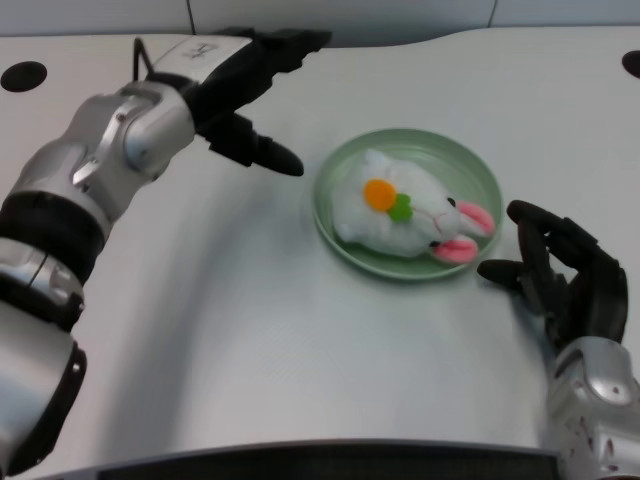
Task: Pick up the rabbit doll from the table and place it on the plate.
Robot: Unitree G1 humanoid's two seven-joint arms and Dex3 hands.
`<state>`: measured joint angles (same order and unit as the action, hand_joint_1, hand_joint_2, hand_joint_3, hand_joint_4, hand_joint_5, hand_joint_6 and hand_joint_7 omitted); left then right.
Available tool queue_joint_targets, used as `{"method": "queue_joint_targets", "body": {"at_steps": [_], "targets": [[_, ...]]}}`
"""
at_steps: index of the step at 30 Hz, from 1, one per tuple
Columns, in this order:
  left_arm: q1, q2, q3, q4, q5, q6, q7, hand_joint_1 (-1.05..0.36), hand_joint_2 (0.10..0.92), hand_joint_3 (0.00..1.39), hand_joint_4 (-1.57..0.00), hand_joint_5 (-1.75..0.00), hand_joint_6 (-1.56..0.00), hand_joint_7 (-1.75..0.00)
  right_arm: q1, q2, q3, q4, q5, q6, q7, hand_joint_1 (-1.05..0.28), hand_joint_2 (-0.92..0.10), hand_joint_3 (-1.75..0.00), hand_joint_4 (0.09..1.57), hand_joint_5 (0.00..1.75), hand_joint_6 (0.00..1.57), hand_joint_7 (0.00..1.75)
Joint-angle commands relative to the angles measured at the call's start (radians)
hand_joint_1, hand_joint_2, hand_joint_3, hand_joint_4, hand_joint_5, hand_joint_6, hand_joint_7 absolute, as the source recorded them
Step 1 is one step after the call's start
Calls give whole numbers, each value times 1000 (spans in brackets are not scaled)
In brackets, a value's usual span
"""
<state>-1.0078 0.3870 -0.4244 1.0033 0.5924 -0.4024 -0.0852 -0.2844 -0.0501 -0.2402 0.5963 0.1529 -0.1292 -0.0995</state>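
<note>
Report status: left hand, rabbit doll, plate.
Left hand open, holding nothing, off to the plate's left. Rabbit doll lying in the green plate. Nothing in the way.

**Rabbit doll lying in the green plate**

The rabbit doll is white and plush, with pink-lined ears and an orange-and-green carrot patch on its body. It lies face up inside the plate, ears pointing toward the picture's lower right, one ear tip reaching the rim. The plate is round, pale green and shallow, and sits flat on the desk. Both lie to the right of the left hand's fingers, near them but apart, with bare desk between fingertip and rim.
</note>
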Motion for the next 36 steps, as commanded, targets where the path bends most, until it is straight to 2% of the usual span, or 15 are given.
{"method": "queue_joint_targets", "body": {"at_steps": [1,4,6,10,11,14,16,18,24,28,32,36], "targets": [[39,24,28,-36,-22,-16,21,-895,921,114,-113,-62,-102,-41,8,0,0,-5,-1,-3,6,-370,-921,-231,836,996,874,340],[84,49,65,-65,-48,-36,38,-880,921,116,-147,-81,-132,-51,11,1,0,-13,-1,2,6,-378,-921,-234,845,1004,877,344],[108,61,81,-87,-57,-44,45,-858,921,119,-170,-95,-144,-52,13,4,3,-19,-6,4,0,-380,-921,-231,839,1003,873,343],[152,73,118,-121,-91,-54,46,-815,921,123,-196,-113,-168,-56,18,7,2,-33,2,9,5,-377,-921,-230,829,1006,868,344],[170,71,137,-125,-116,-63,45,-812,921,123,-197,-114,-169,-56,19,8,2,-36,1,13,2,-376,-921,-230,828,1007,868,345],[223,60,189,-127,-184,-100,51,-698,921,80,-302,-196,-272,-84,21,9,4,-39,-3,14,-2,-372,-921,-227,826,1011,861,345],[253,51,209,-128,-208,-117,60,-612,921,67,-240,-529,-378,-73,22,8,6,-40,-8,15,-5,-372,-921,-230,827,1014,864,350],[280,46,223,-133,-219,-127,69,-584,921,68,-205,-726,-433,-69,25,7,9,-44,-11,17,-7,-374,-921,-234,819,1010,863,352],[333,40,244,-149,-231,-135,77,-559,921,76,-211,-819,-459,-68,28,6,9,-42,-8,11,-3,-366,-921,-246,810,1011,856,353],[377,33,260,-171,-256,-123,66,-542,921,91,-164,-905,-458,-56,28,4,13,-40,-16,10,-9,-380,-921,-232,810,1009,867,360],[435,5,302,-213,-342,-114,13,-554,921,97,-128,-975,-468,-53,29,4,16,-48,-20,17,-13,-366,-921,-243,803,1005,853,354],[525,-21,344,-310,-418,-57,-25,-533,921,138,-162,-1066,-494,-60,30,6,12,-47,-14,15,-9,-369,-921,-241,796,1003,851,356]]}}
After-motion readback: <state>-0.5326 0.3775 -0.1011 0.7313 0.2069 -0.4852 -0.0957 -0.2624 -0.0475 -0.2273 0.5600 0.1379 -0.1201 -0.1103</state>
